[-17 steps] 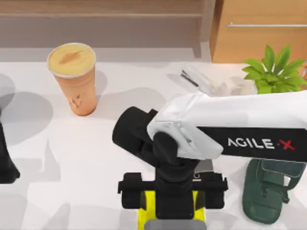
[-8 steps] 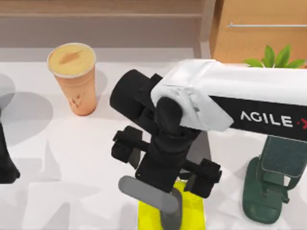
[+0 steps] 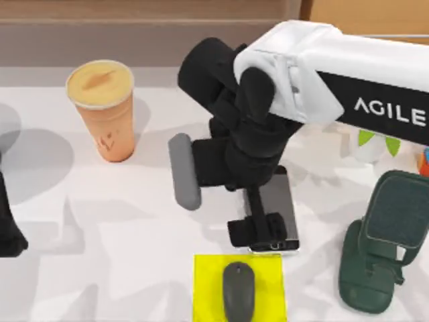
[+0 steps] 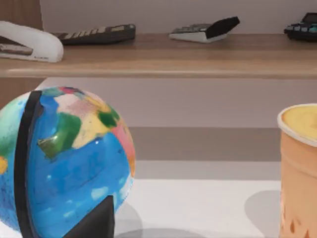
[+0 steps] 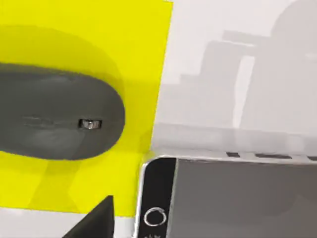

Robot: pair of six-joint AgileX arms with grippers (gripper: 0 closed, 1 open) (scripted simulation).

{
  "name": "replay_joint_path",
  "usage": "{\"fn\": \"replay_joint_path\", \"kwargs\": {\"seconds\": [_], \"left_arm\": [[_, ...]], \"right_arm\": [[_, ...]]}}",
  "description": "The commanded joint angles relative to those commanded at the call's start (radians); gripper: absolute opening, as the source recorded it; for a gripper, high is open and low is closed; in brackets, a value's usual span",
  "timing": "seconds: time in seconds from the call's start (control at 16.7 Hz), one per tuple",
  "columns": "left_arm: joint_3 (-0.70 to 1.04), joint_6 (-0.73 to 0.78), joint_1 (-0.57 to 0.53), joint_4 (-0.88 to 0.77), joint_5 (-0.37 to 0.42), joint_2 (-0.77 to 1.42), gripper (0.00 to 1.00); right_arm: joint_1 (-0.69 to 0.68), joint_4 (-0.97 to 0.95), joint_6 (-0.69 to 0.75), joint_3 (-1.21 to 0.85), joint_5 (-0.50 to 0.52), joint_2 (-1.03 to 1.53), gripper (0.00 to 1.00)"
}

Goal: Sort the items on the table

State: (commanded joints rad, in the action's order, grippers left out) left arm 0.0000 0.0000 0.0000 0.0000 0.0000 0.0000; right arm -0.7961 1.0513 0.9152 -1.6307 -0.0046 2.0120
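Top view. The right gripper (image 3: 258,231) hung over the phone (image 3: 280,201) near the middle of the table (image 3: 120,221); its fingers were spread. The phone lay flat, screen up, its near end just beside the far edge of the yellow mat (image 3: 204,268), a relation the right wrist view confirmed for phone (image 5: 237,198) and mat (image 5: 84,39). The mouse (image 3: 238,290) rested on the mat, apart from the phone; in the wrist view the mouse (image 5: 54,116) lay wholly within the yellow. Judged from this layout, the mat served as the mouse's place and the phone was not in hand. The cup (image 3: 104,107) stood upright at the table's far left, foam to its brim, well apart from both. The left arm (image 3: 8,221) was parked at the left edge; its wrist view showed a globe (image 4: 64,163) and the cup (image 4: 299,168).
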Motion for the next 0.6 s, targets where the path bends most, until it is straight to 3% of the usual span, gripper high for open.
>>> {"fn": "replay_joint_path", "kwargs": {"seconds": [0.36,0.6], "left_arm": [[0.000,0.000,0.000,0.000,0.000,0.000,1.00],[0.000,0.000,0.000,0.000,0.000,0.000,1.00]], "right_arm": [[0.099,0.080,-0.725,-0.074,-0.016,0.070,1.00],[0.142,0.114,-1.131,-0.110,-0.015,0.115,1.00]]}}
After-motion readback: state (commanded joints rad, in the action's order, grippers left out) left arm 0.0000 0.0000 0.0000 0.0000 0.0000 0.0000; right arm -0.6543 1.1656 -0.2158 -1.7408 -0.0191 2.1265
